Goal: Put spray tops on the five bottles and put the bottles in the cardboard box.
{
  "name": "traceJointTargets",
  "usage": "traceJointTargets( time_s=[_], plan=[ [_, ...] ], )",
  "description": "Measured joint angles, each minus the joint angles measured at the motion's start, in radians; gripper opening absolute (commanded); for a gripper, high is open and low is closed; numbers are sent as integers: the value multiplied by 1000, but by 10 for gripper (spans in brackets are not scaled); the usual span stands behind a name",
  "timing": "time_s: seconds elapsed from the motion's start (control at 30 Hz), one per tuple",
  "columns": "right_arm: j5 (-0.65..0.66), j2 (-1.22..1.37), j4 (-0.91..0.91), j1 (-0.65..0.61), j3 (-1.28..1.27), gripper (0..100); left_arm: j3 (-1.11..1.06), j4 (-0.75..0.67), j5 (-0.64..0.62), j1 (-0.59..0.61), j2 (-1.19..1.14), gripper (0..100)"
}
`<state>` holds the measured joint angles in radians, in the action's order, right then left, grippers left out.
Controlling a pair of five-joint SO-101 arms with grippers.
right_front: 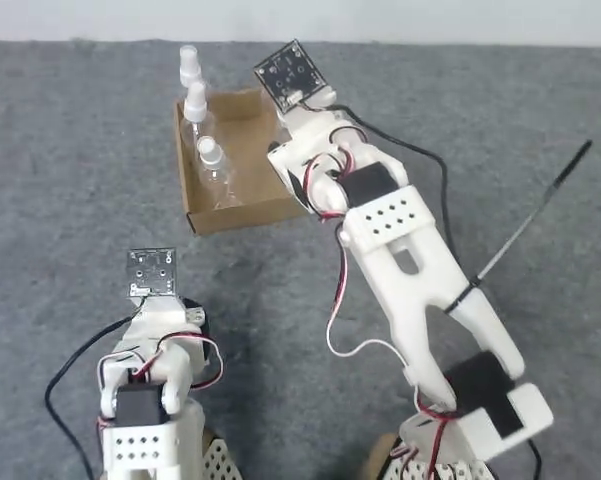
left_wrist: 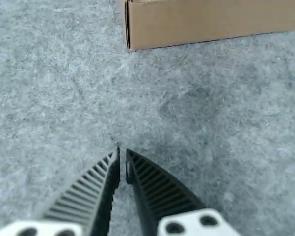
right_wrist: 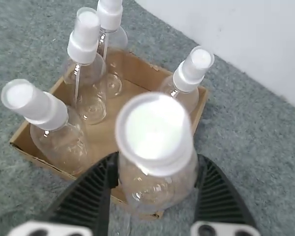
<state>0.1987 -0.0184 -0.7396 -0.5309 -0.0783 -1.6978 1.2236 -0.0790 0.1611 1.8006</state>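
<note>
Left gripper (left_wrist: 122, 153): jaws pressed together with nothing between them, low over the grey carpet (left_wrist: 211, 108), apart from the box.
Cardboard box (right_front: 242, 215): open-topped, on the carpet ahead of both arms.
Capped bottles (right_wrist: 59, 140): four stand upright inside the box.
Farthest bottle (right_wrist: 110, 29): capped; it is in the far corner.
Held bottle (right_wrist: 157, 182): spray top on, at the box's rim.
Right gripper (right_wrist: 157, 164): jaws clamped on either side of the held bottle.
</note>
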Motion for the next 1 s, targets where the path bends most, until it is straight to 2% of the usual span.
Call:
traceJointTargets(
  time_s=[0.23,0.9,1.0],
  plan=[
    [0,106,12,0,74,118,0,0,0,0,0,12],
    [0,267,140,0,77,121,0,0,0,0,0,12],
    [-35,279,147,0,77,122,0,0,0,0,0,12]
  ],
)
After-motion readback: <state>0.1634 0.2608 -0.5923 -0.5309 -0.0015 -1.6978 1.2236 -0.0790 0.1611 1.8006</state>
